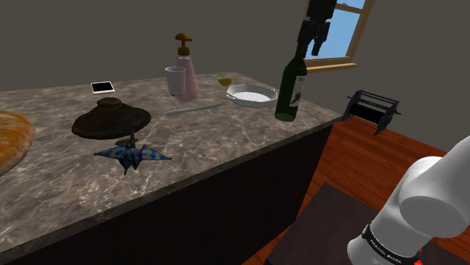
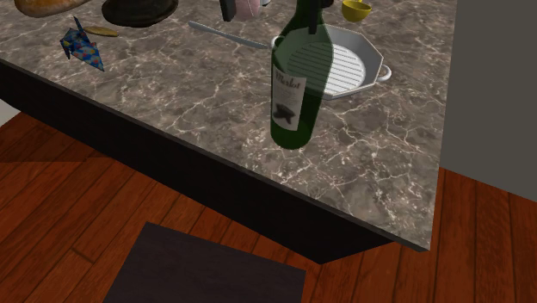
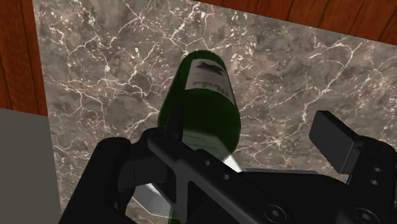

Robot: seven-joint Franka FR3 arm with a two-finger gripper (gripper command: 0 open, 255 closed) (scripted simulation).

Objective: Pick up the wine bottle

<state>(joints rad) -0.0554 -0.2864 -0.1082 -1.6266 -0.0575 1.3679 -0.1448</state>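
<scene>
A white robot arm (image 1: 425,203) is nearest, cut off at the shoulder view's lower right corner. Beyond it runs a dark marbled counter (image 1: 226,143) above a reddish wood floor (image 1: 361,162). On the counter's near part sits a small blue patterned bird figure (image 1: 132,154). Behind it is a low dark brown mound (image 1: 111,120); what it is cannot be made out. A tan rounded object (image 1: 11,139) is cut off by that view's left edge.

The wine bottle (image 1: 289,94) — dark green glass with a pale label — stands upright on the counter near the corner at the shoulder view's right. It is just beside a white ridged pan (image 1: 252,95). The black gripper (image 1: 311,44) hangs directly over the bottle's top. In the wrist view its fingers (image 3: 334,137) stand wide apart, clasping nothing, with the bottle's neck behind the left one. The gripper's own body hides the top of the neck, so contact cannot be judged. In the second exterior view the neck is cut off by the top edge.

Farther back lie a thin grey rod (image 1: 194,109), a white cup (image 1: 175,80), a pink pump dispenser (image 1: 187,71) and a small yellow bowl (image 1: 224,80). A small flat card or phone (image 1: 103,87) is too small to identify.

Farthest off are a window (image 1: 343,30) showing blue sky — partly behind the gripper — and a black rack (image 1: 373,111) on the floor.
</scene>
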